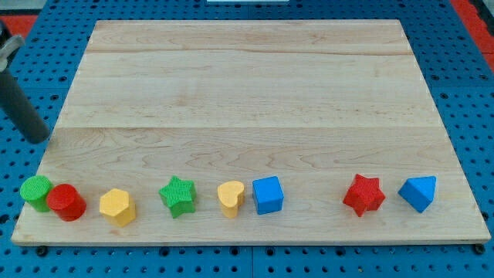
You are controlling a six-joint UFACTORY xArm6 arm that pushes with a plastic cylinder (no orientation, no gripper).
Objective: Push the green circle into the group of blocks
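The green circle (pixel 35 191) sits at the board's bottom left corner, touching the red circle (pixel 66 202) on its right. To the right along the view's bottom edge stand a yellow hexagon (pixel 117 206), a green star (pixel 178 195), a yellow heart (pixel 230 198) and a blue cube (pixel 268 194). My tip (pixel 38 139) is at the view's left, at the board's left edge, above the green circle and apart from it.
A red star (pixel 363 194) and a blue triangle (pixel 418 192) stand at the bottom right. The wooden board (pixel 247 93) lies on a blue pegboard table (pixel 463 46).
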